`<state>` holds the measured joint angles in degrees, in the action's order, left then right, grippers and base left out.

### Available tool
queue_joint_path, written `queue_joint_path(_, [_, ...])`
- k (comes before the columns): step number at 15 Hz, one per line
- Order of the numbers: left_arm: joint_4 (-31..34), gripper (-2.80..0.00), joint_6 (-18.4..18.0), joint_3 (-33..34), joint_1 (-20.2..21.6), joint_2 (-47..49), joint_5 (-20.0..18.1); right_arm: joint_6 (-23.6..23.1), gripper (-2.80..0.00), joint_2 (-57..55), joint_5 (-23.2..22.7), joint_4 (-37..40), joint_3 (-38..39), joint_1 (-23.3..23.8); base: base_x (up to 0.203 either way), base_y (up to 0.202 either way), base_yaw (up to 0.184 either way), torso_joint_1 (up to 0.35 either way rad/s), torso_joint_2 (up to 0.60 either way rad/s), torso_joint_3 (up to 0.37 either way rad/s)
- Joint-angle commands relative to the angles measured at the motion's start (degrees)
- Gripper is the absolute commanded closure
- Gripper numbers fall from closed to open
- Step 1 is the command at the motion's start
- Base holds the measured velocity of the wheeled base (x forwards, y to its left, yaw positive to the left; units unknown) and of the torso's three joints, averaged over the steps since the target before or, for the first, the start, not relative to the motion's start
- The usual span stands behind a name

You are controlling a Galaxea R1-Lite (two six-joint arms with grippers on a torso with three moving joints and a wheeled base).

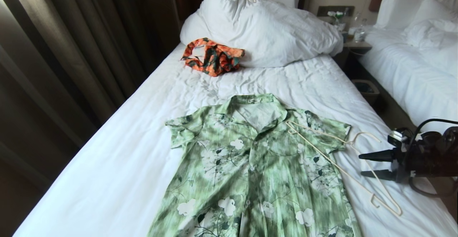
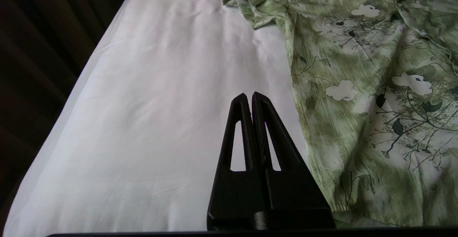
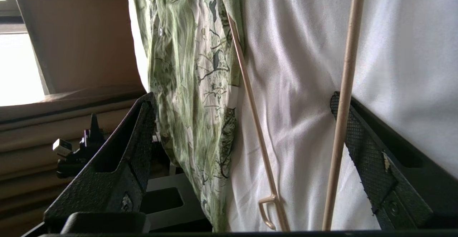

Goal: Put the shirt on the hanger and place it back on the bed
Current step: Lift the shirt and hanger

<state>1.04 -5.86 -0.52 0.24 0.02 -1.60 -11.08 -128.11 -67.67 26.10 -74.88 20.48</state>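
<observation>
The green flowered shirt [image 1: 250, 165] lies flat and face up on the bed [image 1: 125, 140], collar toward the pillows. The cream wire hanger [image 1: 334, 163] lies beside it on the sheet, one end resting on the shirt's shoulder and its hook pointing to the bed's right edge. My right gripper [image 1: 360, 165] hovers open at that edge, its fingers level and pointing at the hanger. In the right wrist view, two hanger wires [image 3: 250, 104] run between the spread fingers [image 3: 240, 99], beside the shirt's edge [image 3: 186, 69]. My left gripper [image 2: 249, 95] is shut and empty over bare sheet, next to the shirt's side [image 2: 357, 69].
An orange-and-dark-green garment [image 1: 213, 56] lies against a big white pillow [image 1: 272, 26]. A second bed [image 1: 411, 69] stands to the right across a narrow aisle with a bin [image 1: 366, 88] and a nightstand [image 1: 354, 40]. Curtains [image 1: 71, 51] hang along the left.
</observation>
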Motion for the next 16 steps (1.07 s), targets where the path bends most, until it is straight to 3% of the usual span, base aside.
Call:
queue_joint_path(1, [0.0, 0.0, 0.0, 0.0, 0.1, -0.1, 0.0, 0.3, -2.8, 1.0, -0.2, -7.3, 4.8, -0.5, 0.0, 0.0, 0.0, 0.0, 0.0, 0.0])
queue_joint_path(5, [0.0, 0.0, 0.0, 0.0, 0.0, -0.1, 0.0, 2.5, -2.8, 1.5, -0.3, -14.6, 7.8, -2.4, 0.0, 0.0, 0.0, 0.0, 0.0, 0.0])
queue_joint_path(13, [0.0, 0.0, 0.0, 0.0, 0.1, -0.1, 0.0, 5.5, -2.8, 1.4, -0.3, -17.8, 7.9, -3.9, 0.0, 0.0, 0.0, 0.0, 0.0, 0.0])
queue_joint_path(14, [0.0, 0.0, 0.0, 0.0, 0.0, -0.1, -0.1, 5.9, 0.0, 1.5, -0.3, -17.8, 7.9, -3.9, 0.0, 0.0, 0.0, 0.0, 0.0, 0.0])
queue_joint_path(16, [0.0, 0.0, 0.0, 0.0, 0.1, -0.1, 0.0, 6.1, 0.0, 1.7, -0.3, -17.8, 7.9, -3.9, 0.0, 0.0, 0.0, 0.0, 0.0, 0.0])
